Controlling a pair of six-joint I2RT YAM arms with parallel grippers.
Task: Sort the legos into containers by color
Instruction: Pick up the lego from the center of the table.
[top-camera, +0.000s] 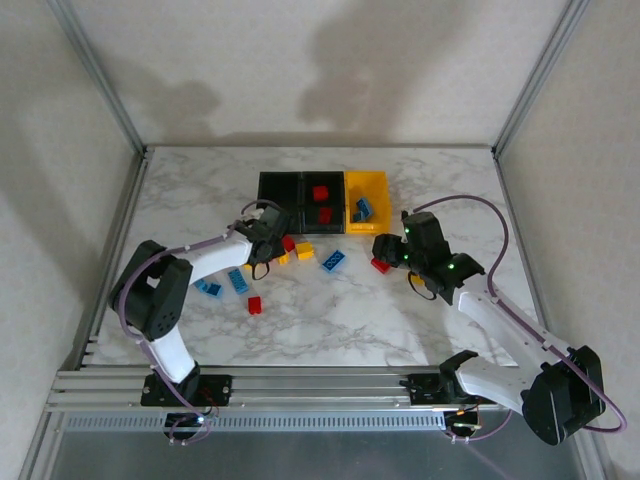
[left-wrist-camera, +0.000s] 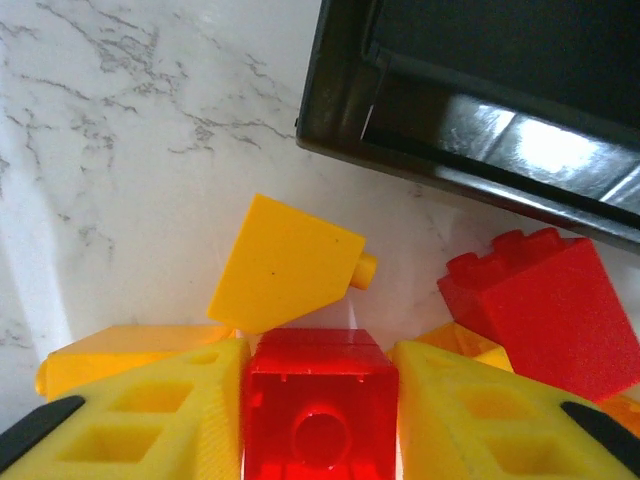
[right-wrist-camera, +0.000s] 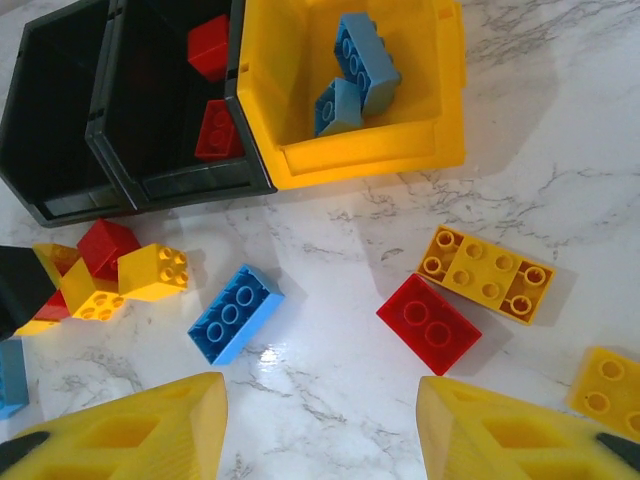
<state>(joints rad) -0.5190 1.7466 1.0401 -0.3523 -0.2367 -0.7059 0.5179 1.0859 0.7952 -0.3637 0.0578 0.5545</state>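
Bricks crowd mid-frame overhead: left gripper (top-camera: 265, 252) sits among them, with the reds' middle bin (top-camera: 311, 203) just to its upper right.

Left wrist: jaws hug a red brick (left-wrist-camera: 320, 410), black bin rim (left-wrist-camera: 420, 150) at upper right.

Right wrist: right gripper (right-wrist-camera: 320, 395) gapes empty, flat red brick (right-wrist-camera: 428, 323) just above.

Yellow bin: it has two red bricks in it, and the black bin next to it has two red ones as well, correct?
No. The two bricks in the yellow bin are blue, not red, as the right wrist view shows. The black bin next to it does hold two red ones.
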